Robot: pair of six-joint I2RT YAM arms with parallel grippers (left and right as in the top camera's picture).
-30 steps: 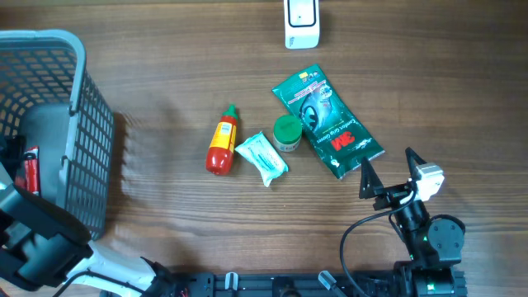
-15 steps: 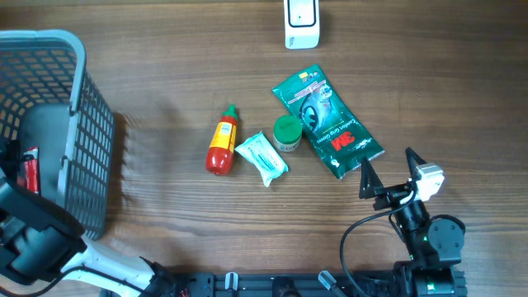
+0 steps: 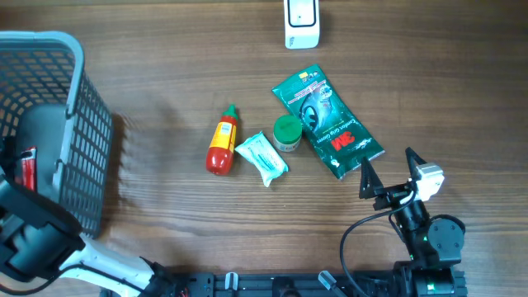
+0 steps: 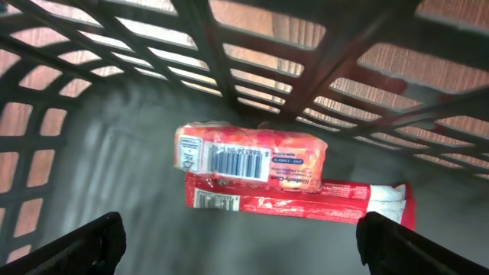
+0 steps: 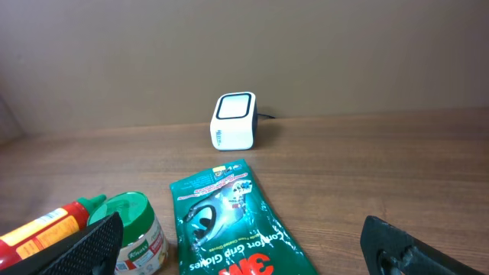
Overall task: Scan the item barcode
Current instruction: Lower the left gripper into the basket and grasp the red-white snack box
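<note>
Scanning is not yet under way, as far as these views show — nothing is held, and nothing sits at the scanner [image 3: 301,23], which stands alone at the far edge of the table [image 3: 165,66]. The left gripper [image 4: 241,223] hangs inside the basket [image 3: 91,124], jaws spread wide and empty. Below it a barcoded packet [image 4: 252,156], red, lies code-up against a longer packet [image 4: 306,205]. The right gripper [image 3: 388,159] hovers by the table's near edge, jaws apart too, just beside the green glove packet [image 3: 327,120]. A sauce bottle [image 3: 221,142], a white sachet [image 3: 261,157] and a green-lidded jar [image 3: 287,132] lie mid-table, well apart from the scanner. Which item is meant I cannot tell for sure; the barcoded packet seems likeliest. What is left is everything — grasp, lift, and present the code.
</note>
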